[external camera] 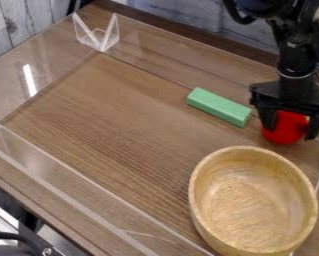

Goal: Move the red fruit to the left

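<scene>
And there's the black robot gripper, pointing down over the glossy red round fruit, its jaws spread wide!

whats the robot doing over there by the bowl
A robot arm has its open fingers down around the red fruit, which sits on the wooden table just behind the wooden bowl. The job is to move that fruit to the left; it is not lifted, so it looks like the grasp is still being lined up. The green block lies beside it, out of the fingers.
</scene>
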`<state>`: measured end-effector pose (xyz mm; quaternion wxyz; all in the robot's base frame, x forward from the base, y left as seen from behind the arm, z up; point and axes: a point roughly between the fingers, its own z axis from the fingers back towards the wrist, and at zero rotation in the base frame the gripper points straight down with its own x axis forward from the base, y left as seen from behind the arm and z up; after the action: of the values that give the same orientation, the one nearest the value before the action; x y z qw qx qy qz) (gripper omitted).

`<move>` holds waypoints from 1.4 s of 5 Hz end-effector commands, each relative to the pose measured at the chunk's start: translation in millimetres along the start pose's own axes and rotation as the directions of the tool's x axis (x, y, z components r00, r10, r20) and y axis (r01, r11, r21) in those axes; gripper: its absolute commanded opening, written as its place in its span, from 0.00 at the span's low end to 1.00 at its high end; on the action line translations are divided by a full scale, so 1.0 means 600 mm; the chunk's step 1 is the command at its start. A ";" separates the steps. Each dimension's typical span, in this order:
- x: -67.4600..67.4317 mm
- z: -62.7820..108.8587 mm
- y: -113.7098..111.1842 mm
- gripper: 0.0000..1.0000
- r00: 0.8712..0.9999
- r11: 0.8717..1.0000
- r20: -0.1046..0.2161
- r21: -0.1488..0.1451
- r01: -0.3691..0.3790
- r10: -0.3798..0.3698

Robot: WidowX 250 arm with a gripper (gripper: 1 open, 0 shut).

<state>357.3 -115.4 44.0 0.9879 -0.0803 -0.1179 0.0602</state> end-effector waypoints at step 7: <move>0.046 0.143 0.201 0.00 0.902 0.924 0.206 -0.035 -0.380 0.378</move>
<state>345.6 20.8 91.2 0.9442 -0.0868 -0.1717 0.2674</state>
